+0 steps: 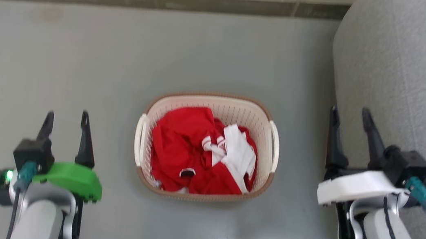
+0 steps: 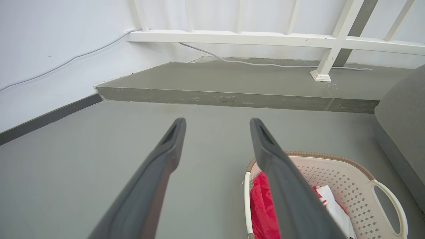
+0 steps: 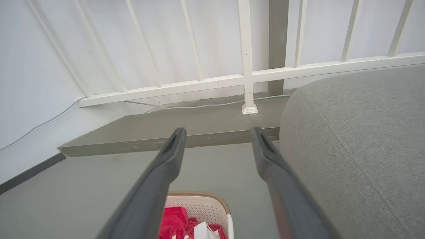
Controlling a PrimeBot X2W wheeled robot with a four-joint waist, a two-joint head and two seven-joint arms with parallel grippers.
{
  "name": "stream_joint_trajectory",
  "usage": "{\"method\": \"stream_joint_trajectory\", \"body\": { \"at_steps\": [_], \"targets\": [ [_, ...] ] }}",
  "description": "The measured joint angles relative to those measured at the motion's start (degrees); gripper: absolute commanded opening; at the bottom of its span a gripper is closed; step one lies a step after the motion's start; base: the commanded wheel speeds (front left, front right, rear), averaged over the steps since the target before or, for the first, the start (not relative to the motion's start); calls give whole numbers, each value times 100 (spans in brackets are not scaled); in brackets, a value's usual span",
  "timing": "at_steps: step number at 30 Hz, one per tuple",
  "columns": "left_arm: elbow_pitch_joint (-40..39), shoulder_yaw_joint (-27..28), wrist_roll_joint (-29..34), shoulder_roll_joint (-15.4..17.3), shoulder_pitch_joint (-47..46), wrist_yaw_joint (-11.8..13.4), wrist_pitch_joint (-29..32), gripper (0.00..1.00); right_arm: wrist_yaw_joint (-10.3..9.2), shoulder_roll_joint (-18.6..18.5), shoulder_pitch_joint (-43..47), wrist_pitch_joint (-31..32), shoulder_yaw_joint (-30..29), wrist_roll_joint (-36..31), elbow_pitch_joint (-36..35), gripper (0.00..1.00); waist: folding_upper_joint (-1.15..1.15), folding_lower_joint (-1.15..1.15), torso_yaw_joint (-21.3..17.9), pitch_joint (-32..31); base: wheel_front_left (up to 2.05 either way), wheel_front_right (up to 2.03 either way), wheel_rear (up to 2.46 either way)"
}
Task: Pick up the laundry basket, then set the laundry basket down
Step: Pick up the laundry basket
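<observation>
Left gripper (image 1: pixel 67 114): two dark tapered fingers parted wide, holding nothing.
Right gripper (image 1: pixel 350 110): two fingers parted alike, empty, just beside the sofa (image 1: pixel 410 59).
Laundry basket (image 1: pixel 238 112): one, on the floor (image 1: pixel 81 57) between both grippers, touching neither; cream perforated plastic, rounded-rectangular, brown woven-look rim.
Handles (image 1: pixel 139 138): two white loops, one each side.
Contents: crumpled red-and-white clothes (image 1: pixel 181 144).
Surroundings: smooth grey floor, step (image 2: pixel 232 96) along its far edge; textured grey fabric sofa.

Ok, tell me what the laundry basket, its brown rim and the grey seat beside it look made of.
Cream-white perforated laundry basket: likely moulded plastic, matt, with regular punched holes. Brown rim: woven look, perhaps wicker-pattern plastic; unclear. Grey rounded seat: upholstery fabric, with visible weave and a seam.
</observation>
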Motion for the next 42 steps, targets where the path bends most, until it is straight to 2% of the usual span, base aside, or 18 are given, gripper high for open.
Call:
{"method": "stream_joint_trajectory", "body": {
  "at_steps": [17, 42],
  "targets": [
    [-424, 88, 0, 3, 1170, 1, 1, 100, -14, 26, 750, 1, 237, 94, 191, 100, 0, 0, -15, -1218, 0, 0, 0],
    [-747, -64, 1, 16, 1654, 1, 1, 100, -115, 27, 905, 1, 194, 93, 126, 100, 0, 0, -69, -1392, 0, 0, 0]
  ]
}}
